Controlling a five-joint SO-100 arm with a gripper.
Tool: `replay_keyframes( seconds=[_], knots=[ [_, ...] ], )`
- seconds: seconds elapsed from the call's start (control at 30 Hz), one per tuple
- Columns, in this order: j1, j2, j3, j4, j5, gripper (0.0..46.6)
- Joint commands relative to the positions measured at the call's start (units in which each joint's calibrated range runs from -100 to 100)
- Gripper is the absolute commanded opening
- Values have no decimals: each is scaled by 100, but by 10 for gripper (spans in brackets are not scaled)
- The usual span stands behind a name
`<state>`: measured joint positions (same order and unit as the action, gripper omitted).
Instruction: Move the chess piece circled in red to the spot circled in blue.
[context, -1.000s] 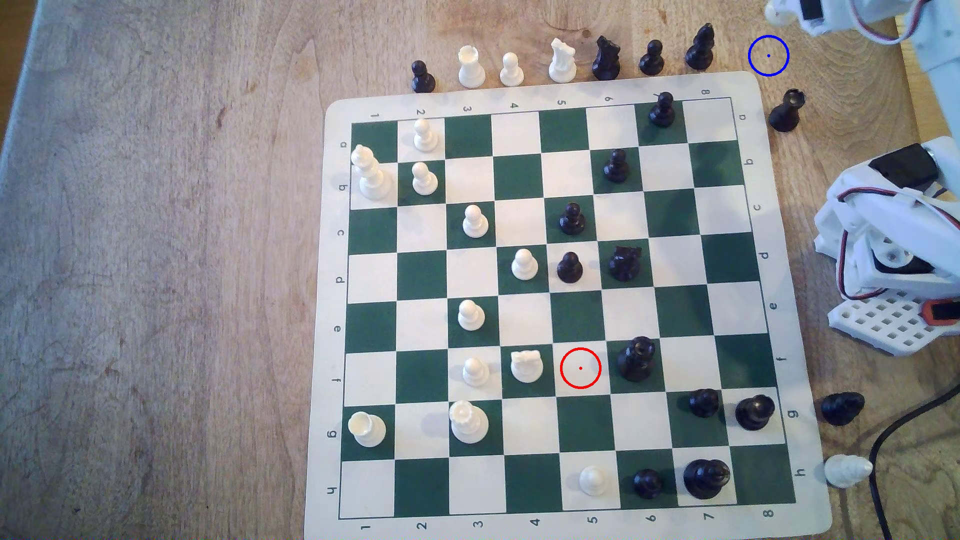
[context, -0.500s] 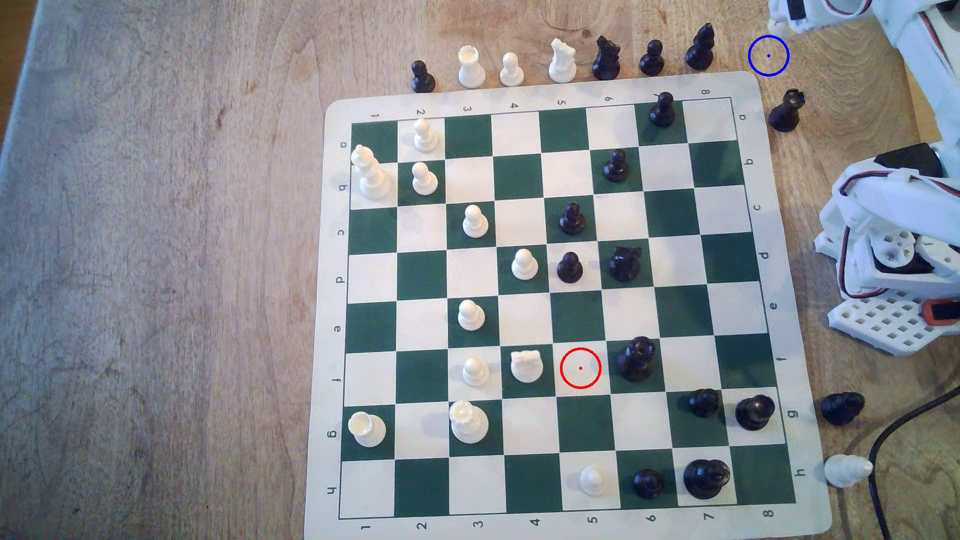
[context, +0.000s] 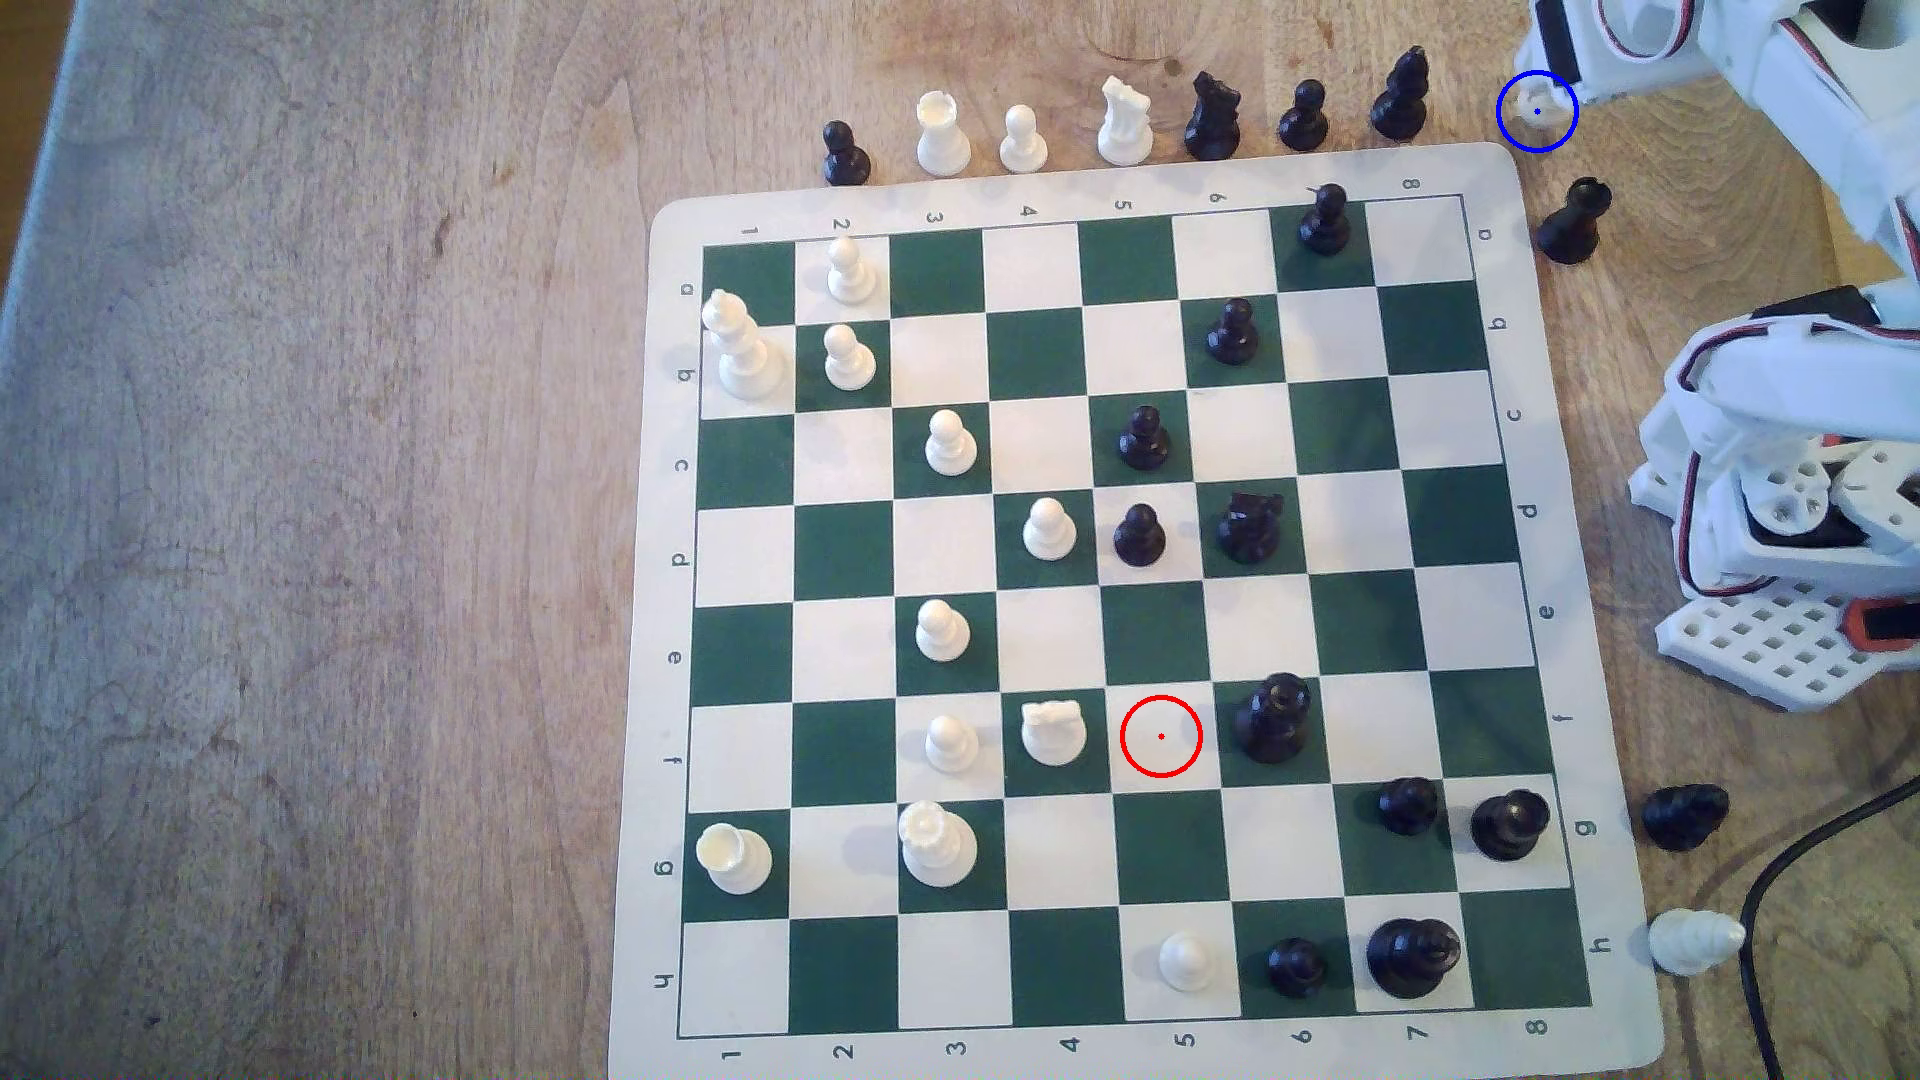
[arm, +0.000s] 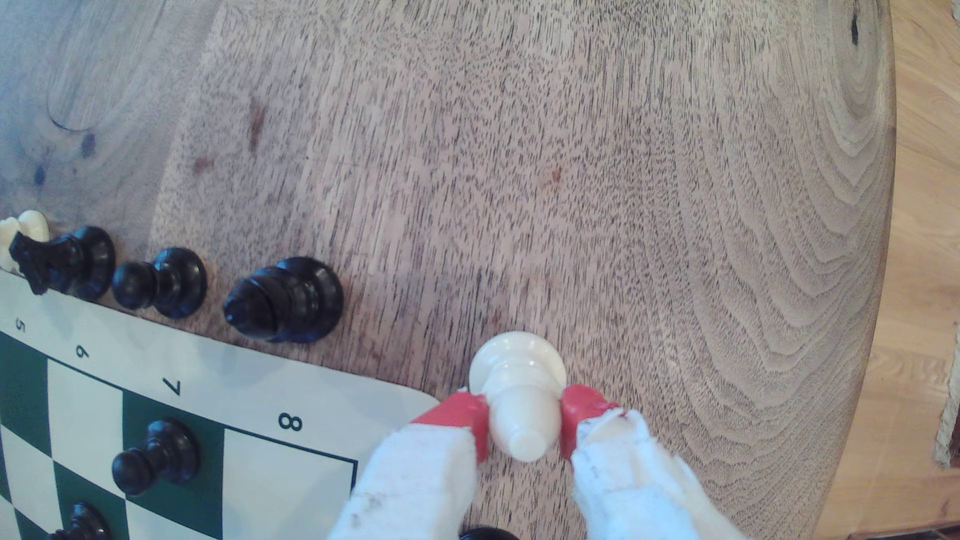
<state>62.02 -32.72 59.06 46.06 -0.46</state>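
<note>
The wooden table (context: 312, 519) carries 1 green-and-white chessboard mat (context: 1600, 727), and the white arm (context: 1808, 415) stands off the exterior view's right edge of the mat. On the squares stand 11 white pieces and 10 black pieces. Off the mat, along its far edge, runs a row of 7: 1 black pawn, 3 white pieces, then 3 black ones ending in a black bishop (context: 1400, 96). Beside the exterior view's right edge stand 2 more black pieces and 1 white piece (context: 1696, 941). The red ring (context: 1161, 736) lies on a bare white square. The gripper (arm: 524, 423) has its 2 red-tipped fingers (arm: 462, 415) clamped on the slim body of the white bishop-like piece (arm: 519, 400), whose round base is over bare wood just past the mat's corner. In the exterior view that piece (context: 1543, 109) sits inside the blue ring (context: 1507, 140).
</note>
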Motion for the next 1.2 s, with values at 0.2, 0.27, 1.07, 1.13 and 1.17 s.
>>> replay_keyframes(
  seconds=[0.2, 0.27, 1.07, 1.13, 1.17],
  knots=[
    [-43, 335, -40, -552, 24, 3],
    [-50, 360, -40, -552, 29, 3],
    [137, 173, 168, -576, 313, 212],
    [145, 139, 168, -576, 322, 218],
    [161, 97, 168, -576, 322, 219]
  ],
)
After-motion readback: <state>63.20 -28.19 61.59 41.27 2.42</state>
